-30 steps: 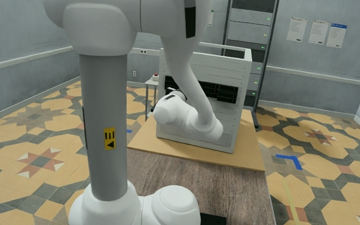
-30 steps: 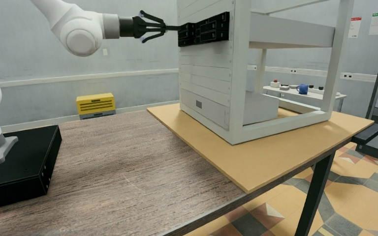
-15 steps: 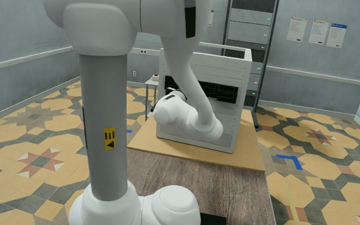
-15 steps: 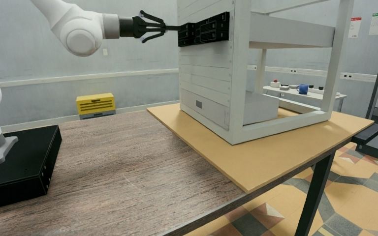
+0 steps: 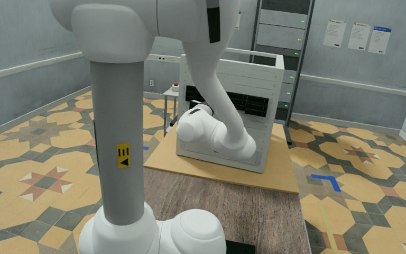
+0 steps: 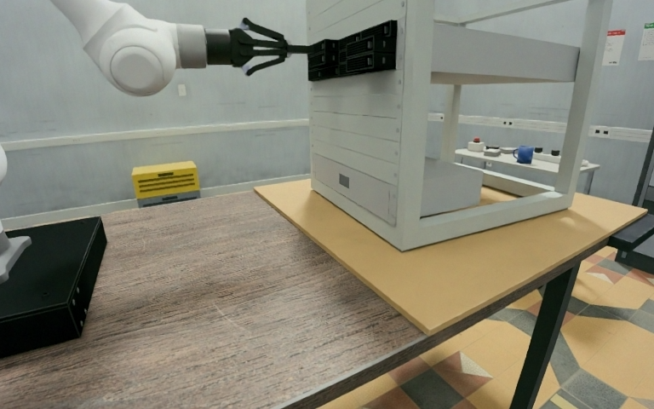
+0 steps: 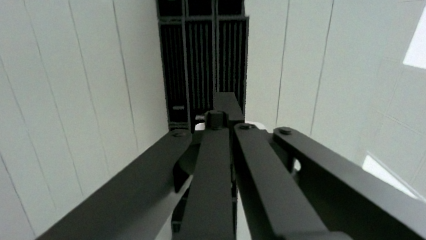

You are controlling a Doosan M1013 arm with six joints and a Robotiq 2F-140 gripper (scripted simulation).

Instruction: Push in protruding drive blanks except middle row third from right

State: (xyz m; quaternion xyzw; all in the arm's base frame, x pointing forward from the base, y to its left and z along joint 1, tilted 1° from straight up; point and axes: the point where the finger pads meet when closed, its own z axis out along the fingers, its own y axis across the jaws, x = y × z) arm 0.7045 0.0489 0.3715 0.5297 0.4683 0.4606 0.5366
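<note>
The white rack [image 5: 239,74] [image 6: 357,125] [image 7: 75,75] stands on a tan board [image 5: 269,176] [image 6: 458,279]. Its black drive blanks [image 5: 254,106] [image 6: 358,48] [image 7: 200,65] form a block high on the front. In the exterior view, the blanks nearest the arm stand out a little from the front panel. My gripper [image 6: 301,48] [image 7: 224,107] is shut, with nothing between the fingers. It points level at the rack, and its closed tips are at the face of a blank at the left end of the block. I cannot tell which row. In the top view the arm hides the gripper.
The board lies on a wooden table [image 6: 192,289]. The arm's black base plate [image 6: 43,279] sits at the table's left end. A side table with a blue mug [image 6: 523,153] stands behind the rack, and a tall server cabinet [image 5: 281,29] stands by the wall. A yellow box [image 6: 165,181] sits on the floor.
</note>
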